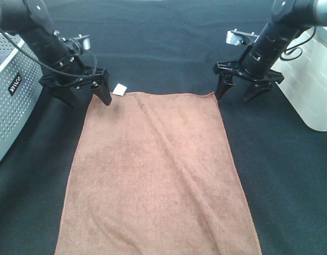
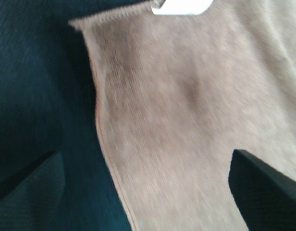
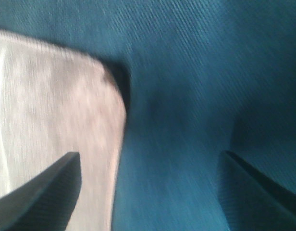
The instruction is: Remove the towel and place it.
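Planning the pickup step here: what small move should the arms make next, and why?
Probably lower both grippers onto the far corners of the towel. It lies flat; the left gripper and right gripper hang open, each straddling a corner edge.

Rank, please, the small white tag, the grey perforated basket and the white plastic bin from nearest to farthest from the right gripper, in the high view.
1. White plastic bin, close beside the right gripper, at the view's right edge.
2. Small white tag, across the light-brown towel's far hem, at its left corner.
3. Grey perforated basket, at the far left.
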